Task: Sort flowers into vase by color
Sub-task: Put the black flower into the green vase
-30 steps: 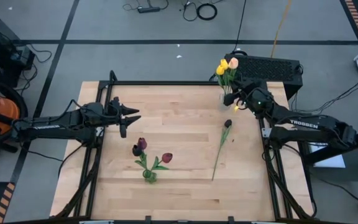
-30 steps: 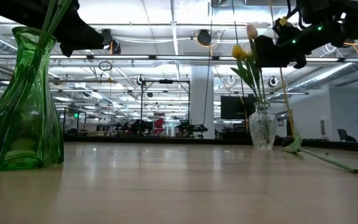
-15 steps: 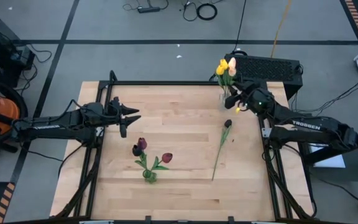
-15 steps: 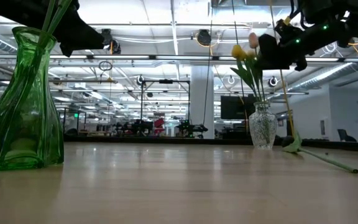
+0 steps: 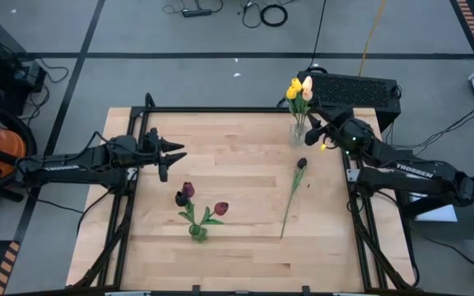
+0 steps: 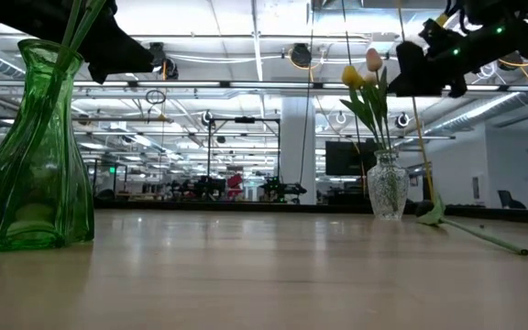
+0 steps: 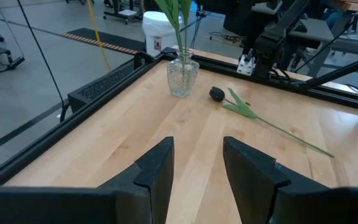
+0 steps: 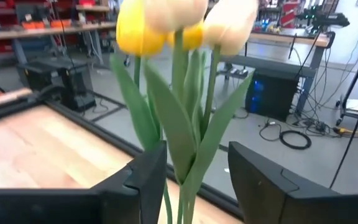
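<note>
Light wooden desk [image 5: 245, 238] is seen from above with both dark arms over it; right claw [image 5: 312, 131] is held just beside the clear glass vase [image 5: 299, 131] at the far right part of the desk, fingers spread, nothing pinched; in the right wrist view the fingers [image 8: 143, 177] are seen apart with green stems and leaves between and beyond them, not gripped; yellow and cream-peach tulips [image 5: 300, 89] are stood upright in the clear glass vase, heads above the claw; in the low view the same bunch [image 6: 363, 71] is seen in the vase [image 6: 388, 186] with the right claw [image 6: 409, 70] up beside the heads; a near-black tulip with long thin green stem [image 5: 294, 187] is laid flat on the desk near the clear vase, head toward it; green glass vase [image 5: 197, 233] is stood in the near middle of the desk, holding dark red and near-black tulips [image 5: 196, 197]; left claw [image 5: 169, 156] is held above the left side of the desk, well apart from both vases, fingers spread, nothing held; in the left wrist view its two fingers [image 7: 157, 171] are seen apart over bare wood.
</note>
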